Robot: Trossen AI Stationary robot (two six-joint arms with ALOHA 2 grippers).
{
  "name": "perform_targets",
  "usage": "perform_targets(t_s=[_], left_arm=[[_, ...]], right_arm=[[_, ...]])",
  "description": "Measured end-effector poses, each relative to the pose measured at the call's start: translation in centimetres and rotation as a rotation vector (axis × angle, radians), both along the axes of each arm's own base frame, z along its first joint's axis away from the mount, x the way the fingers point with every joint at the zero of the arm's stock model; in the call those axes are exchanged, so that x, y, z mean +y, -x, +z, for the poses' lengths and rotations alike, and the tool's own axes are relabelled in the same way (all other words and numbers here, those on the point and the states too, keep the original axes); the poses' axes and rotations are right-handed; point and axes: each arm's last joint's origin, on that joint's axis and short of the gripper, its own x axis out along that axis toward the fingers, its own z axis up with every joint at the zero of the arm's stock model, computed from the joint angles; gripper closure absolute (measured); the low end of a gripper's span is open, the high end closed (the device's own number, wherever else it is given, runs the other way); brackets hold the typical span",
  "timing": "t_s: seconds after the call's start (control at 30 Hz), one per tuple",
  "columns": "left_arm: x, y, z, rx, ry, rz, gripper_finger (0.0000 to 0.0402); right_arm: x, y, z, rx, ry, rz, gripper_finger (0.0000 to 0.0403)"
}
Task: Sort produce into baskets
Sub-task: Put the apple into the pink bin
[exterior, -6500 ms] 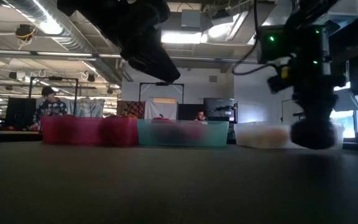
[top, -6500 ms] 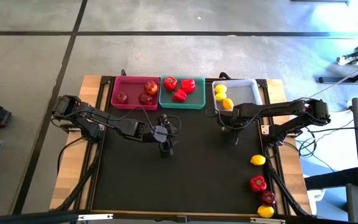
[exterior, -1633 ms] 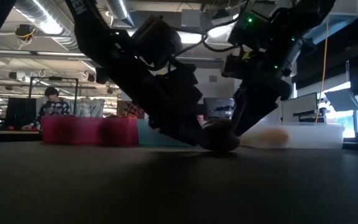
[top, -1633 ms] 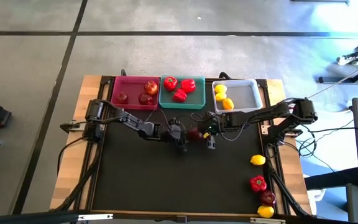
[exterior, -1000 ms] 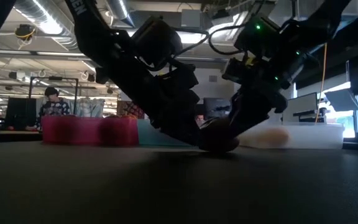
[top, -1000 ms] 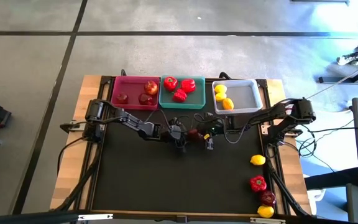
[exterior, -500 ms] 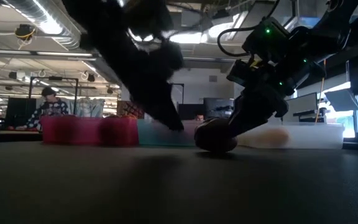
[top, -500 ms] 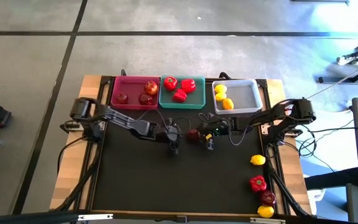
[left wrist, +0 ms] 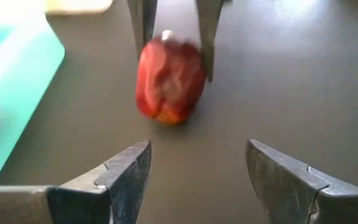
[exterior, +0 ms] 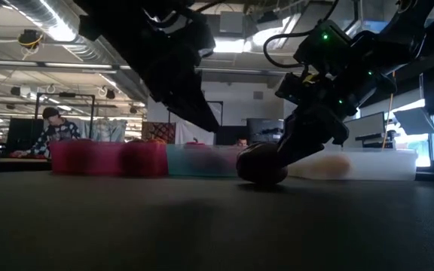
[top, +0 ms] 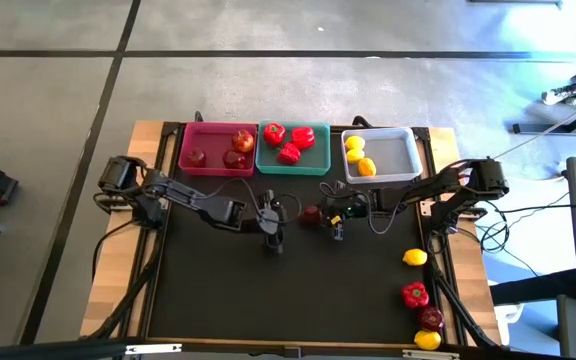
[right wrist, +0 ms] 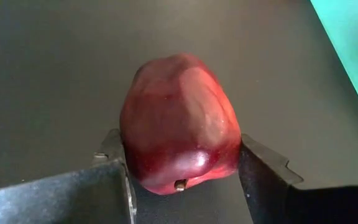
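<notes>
Squeezing the dark red apple [right wrist: 180,124], the right tool [right wrist: 182,163] is clamped tight; lifting slowly helps. The left tool [left wrist: 197,168] is hanging apart nearby.

Grey concrete floor [top: 298,90] with dark seams, bright ceiling lights [exterior: 59,30] (open workshop hall behind)

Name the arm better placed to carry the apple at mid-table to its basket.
Left. The right gripper is shut on the apple; the left gripper is open, apart from it.
</notes>
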Motion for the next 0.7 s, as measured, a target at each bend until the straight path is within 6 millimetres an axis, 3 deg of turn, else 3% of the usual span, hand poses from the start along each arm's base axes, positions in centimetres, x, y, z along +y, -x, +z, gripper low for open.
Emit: perform_targets(t_s=[0.2,0.43,0.7], left_arm=[[-0.2,0.4,-1.2,-0.153,0.011,-0.020,0.0144],[0.5,1.9,-3.1,-0.177,0.048,0.026,0.0144],[0.6,1.4,-2.6,-0.207,0.081,0.056,0.0144]], right_arm=[[0.0,-0.3,0.4,0.025,-0.017,-0.008,0.0242],[0.0,-1.2,1.5,0.054,-0.003,0.012,0.0242],[0.0,-2.0,3.1,0.175,-0.008,0.013,0.0242]])
